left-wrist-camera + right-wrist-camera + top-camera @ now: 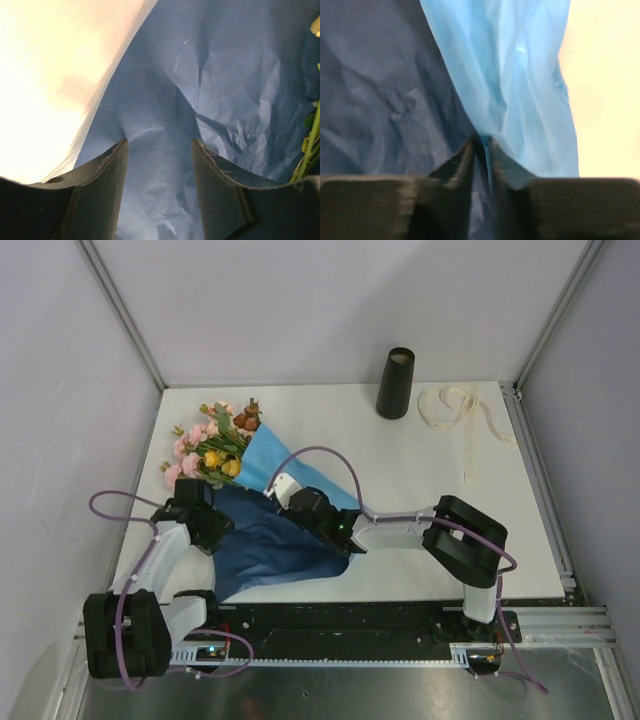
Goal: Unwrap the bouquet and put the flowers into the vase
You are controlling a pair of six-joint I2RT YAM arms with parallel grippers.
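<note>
By the worktop's [420, 470] near edge the left gripper [159, 145] is hovering spread open over the blue paper [270, 540], the right gripper [481, 142] is pinching its fold, the flowers [212, 445] are lying toward the far left corner, and the vase [395, 383] is standing at the far edge.

I see the bouquet [262, 462] lying left of centre, its blue paper [275, 550] crumpled and partly opened, with the flowers [210, 445] pointing to the far-left corner. The black vase [395, 385] stands upright at the far edge, well apart.

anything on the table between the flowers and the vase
Nothing visible lies between the flowers and the vase; the ribbon sits beyond the vase. The stems lie in the blue paper, though.
</note>
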